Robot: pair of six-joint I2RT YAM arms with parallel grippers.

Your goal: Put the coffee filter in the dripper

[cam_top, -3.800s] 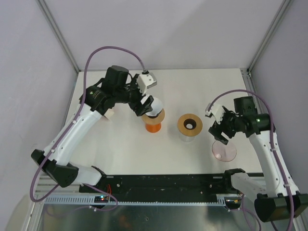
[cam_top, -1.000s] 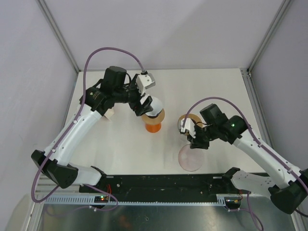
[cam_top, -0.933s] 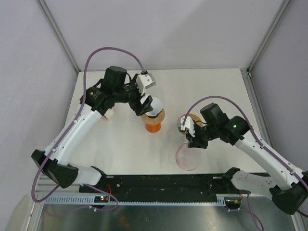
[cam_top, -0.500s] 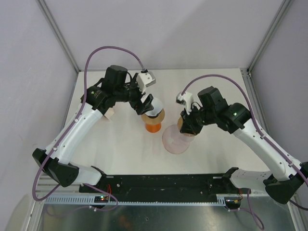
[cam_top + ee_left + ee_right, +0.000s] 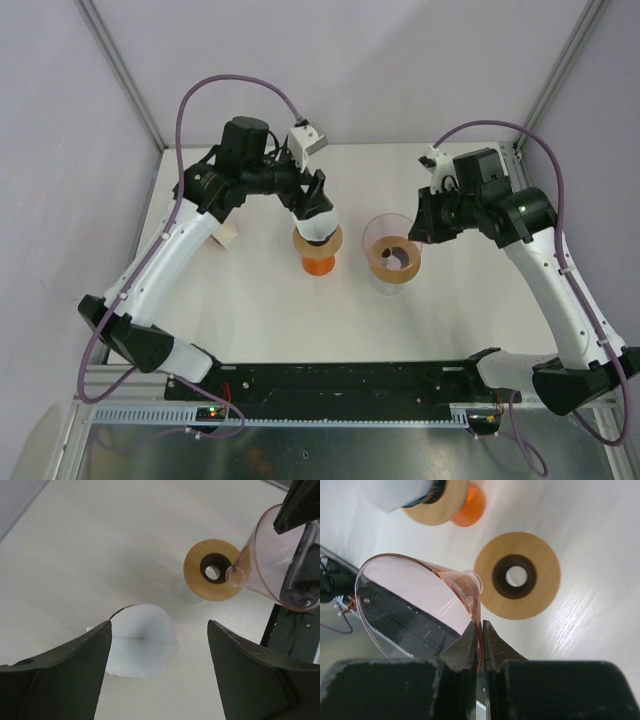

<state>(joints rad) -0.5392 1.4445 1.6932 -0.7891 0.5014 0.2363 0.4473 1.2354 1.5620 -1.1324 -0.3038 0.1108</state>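
Observation:
A white paper coffee filter (image 5: 316, 222) (image 5: 142, 641) sits in a wood-ringed orange stand (image 5: 318, 262). My left gripper (image 5: 311, 196) (image 5: 159, 626) hangs open just above it, the filter nearer the left finger (image 5: 60, 677). My right gripper (image 5: 421, 224) (image 5: 481, 632) is shut on the rim of the clear pink dripper (image 5: 385, 235) (image 5: 417, 602) (image 5: 267, 562). It holds the cone tilted just over a wooden ring (image 5: 395, 264) (image 5: 516, 575) (image 5: 212, 570) on a glass base.
A small beige block (image 5: 228, 237) lies at the table's left, behind the left arm. A black rail (image 5: 350, 380) runs along the near edge. Frame posts and grey walls close in the sides and back.
The right arm has carried the pink dripper from low near the front edge back and up to over the wooden ring. The left gripper has shifted slightly right over the filter.

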